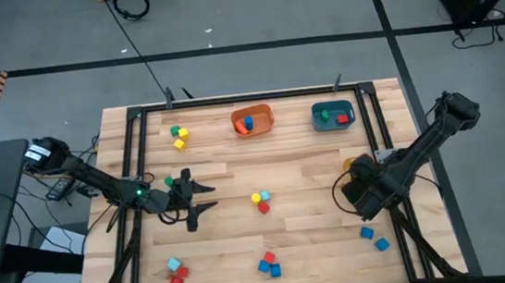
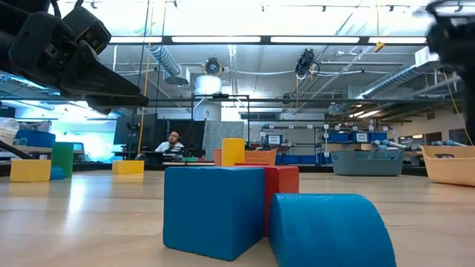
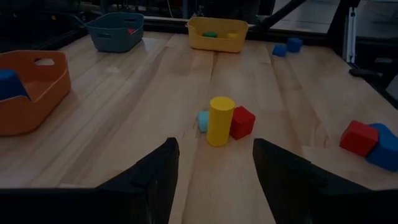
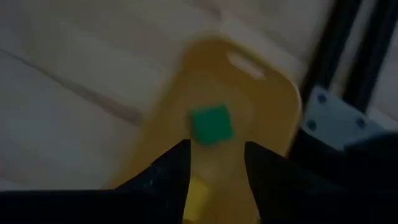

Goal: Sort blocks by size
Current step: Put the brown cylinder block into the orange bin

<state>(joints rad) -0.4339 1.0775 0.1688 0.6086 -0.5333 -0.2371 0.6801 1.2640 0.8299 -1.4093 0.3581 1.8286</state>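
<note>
My left gripper (image 1: 210, 198) (image 3: 214, 177) stands open at the table's left, pointing level at three blocks in the middle: an upright yellow cylinder (image 3: 220, 120), a red cube (image 3: 242, 122) and a light blue block (image 3: 203, 121). They rest on the wood a little way ahead of its fingers. My right gripper (image 4: 216, 168) hangs open, pointing down over the yellow bin (image 4: 261, 93), which holds a green block (image 4: 211, 124). A yellow piece (image 4: 196, 196) shows low between its fingers; whether it lies in the bin, I cannot tell. More blocks lie in small groups (image 1: 267, 265) (image 1: 177, 271) (image 1: 373, 237) (image 1: 178, 136).
An orange bin (image 1: 252, 120) and a teal bin (image 1: 333, 115) stand at the far edge, each with blocks inside. A dark metal frame (image 1: 133, 153) rims the table. In the low view a blue cube (image 2: 214, 210), a red cube (image 2: 286, 180) and a blue rounded block (image 2: 330, 230) sit closest.
</note>
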